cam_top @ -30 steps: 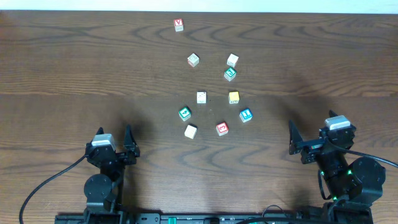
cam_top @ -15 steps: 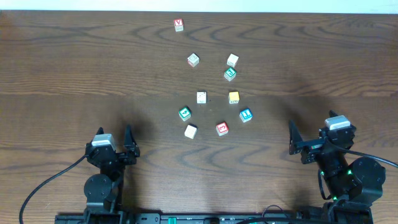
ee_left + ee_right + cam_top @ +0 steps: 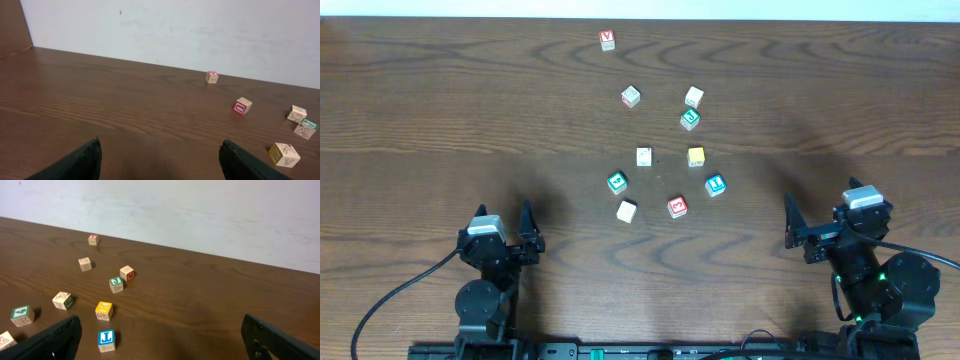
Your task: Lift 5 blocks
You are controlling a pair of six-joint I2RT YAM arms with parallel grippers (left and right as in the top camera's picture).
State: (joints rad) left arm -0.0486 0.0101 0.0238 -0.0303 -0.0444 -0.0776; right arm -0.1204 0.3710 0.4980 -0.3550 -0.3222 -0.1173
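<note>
The five blocks lie in a loose ring mid-table: green, plain cream, red "3", blue and yellow. The right wrist view shows the blue block, the yellow one and the green one ahead to the left. My left gripper rests open near the front left, well short of the blocks. My right gripper stands open at the front right, nothing between its fingers. The left fingers frame bare wood.
Farther back lie other cubes: a red "V" cube, a cream-and-red one, a cream one, a green one and a cream one. A white wall closes the table's far edge.
</note>
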